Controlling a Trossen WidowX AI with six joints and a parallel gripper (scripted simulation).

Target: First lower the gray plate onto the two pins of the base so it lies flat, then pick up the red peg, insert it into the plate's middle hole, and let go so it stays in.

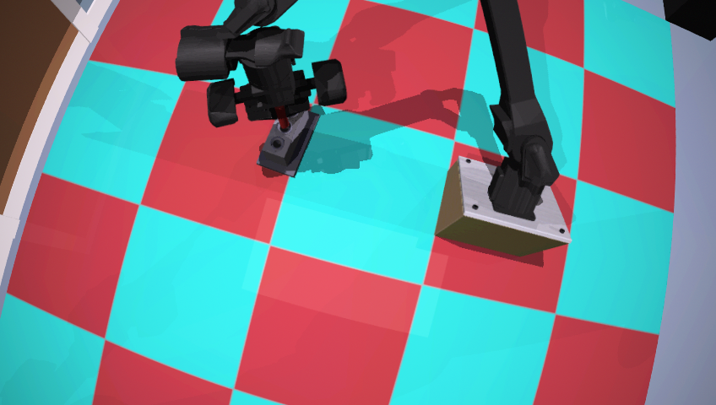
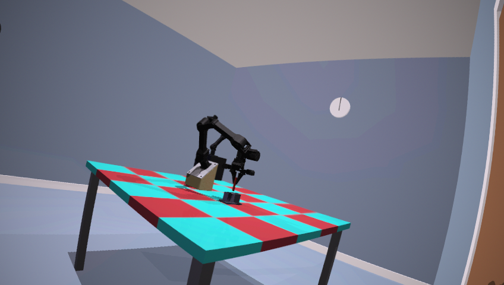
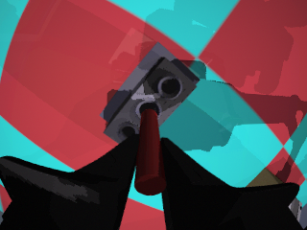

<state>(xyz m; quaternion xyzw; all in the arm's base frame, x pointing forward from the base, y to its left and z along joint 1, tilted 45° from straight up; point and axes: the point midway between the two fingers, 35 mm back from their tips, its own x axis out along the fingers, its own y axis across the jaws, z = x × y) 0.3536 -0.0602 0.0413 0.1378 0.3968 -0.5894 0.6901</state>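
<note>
Hand (image 3: 149, 153) grips red peg (image 3: 149, 149) — over gray plate (image 3: 168, 83)

The slim red cylindrical peg's (image 3: 149, 148) lower tip covers the middle hole of the flat gray rectangular plate (image 3: 172, 71), so its depth cannot be told. The black gripper (image 1: 284, 111) hides the plate's far end from above.

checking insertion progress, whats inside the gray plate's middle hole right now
The red peg, held in the jaws of the gripper, has its tip at the middle hole of the gray plate. How deep it reaches is hidden by the peg itself. The hole beside it is open.
</note>
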